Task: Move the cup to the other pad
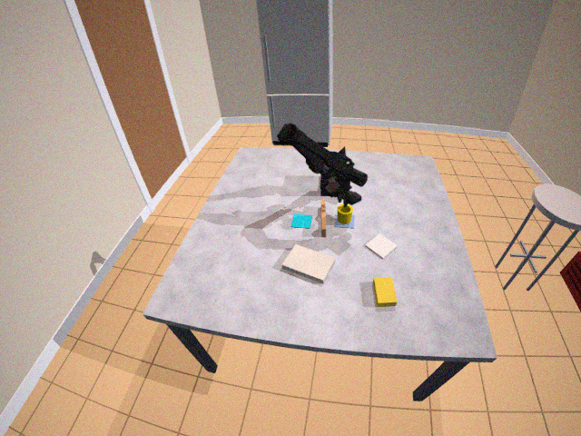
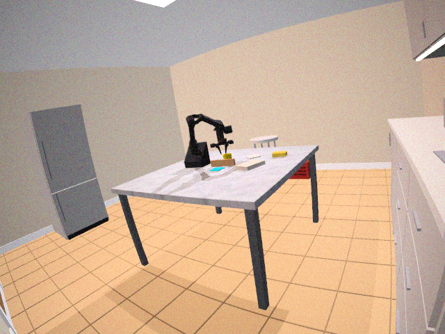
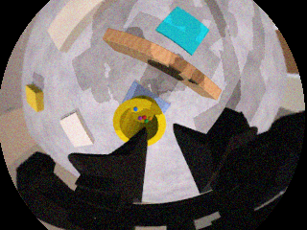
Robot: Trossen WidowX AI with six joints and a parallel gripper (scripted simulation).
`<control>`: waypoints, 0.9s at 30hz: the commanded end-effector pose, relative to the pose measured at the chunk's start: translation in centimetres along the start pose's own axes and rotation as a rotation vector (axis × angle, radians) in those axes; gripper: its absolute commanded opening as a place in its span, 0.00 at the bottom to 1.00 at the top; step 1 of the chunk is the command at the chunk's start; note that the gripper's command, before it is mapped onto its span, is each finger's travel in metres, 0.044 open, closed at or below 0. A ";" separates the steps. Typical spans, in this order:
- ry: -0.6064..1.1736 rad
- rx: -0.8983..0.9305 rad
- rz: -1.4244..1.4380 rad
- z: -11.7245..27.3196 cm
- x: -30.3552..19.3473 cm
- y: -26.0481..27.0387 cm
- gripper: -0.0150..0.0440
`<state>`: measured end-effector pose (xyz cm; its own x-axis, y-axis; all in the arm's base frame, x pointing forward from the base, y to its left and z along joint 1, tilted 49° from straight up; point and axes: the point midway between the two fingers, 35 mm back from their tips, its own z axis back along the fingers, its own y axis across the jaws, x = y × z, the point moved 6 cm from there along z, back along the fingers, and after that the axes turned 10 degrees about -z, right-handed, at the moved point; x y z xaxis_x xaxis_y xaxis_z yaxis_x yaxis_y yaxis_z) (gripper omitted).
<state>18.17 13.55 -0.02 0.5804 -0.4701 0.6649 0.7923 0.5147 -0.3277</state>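
A yellow cup [image 1: 344,214] [image 2: 227,156] [image 3: 121,133] stands upright on the blue pad [image 1: 350,225] [image 3: 135,90]. Several small coloured marbles [image 3: 144,118] lie inside it. The cyan pad [image 1: 301,221] [image 2: 216,169] [image 3: 183,30] is bare, on the other side of a low wooden barrier [image 1: 323,225] [image 2: 222,163] [image 3: 136,47]. My gripper [image 1: 345,203] [image 2: 223,152] [image 3: 159,128] is open partway and holds nothing. It points down above the cup; in the wrist view one fingertip overlaps the cup's rim and the other is to its right. Contact with the rim cannot be told.
A beige slab [image 1: 308,263] [image 2: 250,165] [image 3: 69,24] lies beyond the barrier's end. A thin off-white tile [image 1: 380,245] [image 2: 253,156] [image 3: 77,129] and a yellow block [image 1: 384,291] [image 2: 279,154] [image 3: 35,98] lie farther out on the cup's side.
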 end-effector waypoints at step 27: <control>-0.011 -0.006 0.007 -4.3 0.0 -0.3 0.54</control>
<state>18.78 10.50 -2.63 0.5798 -0.4664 0.6681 0.7929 0.5117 -0.3309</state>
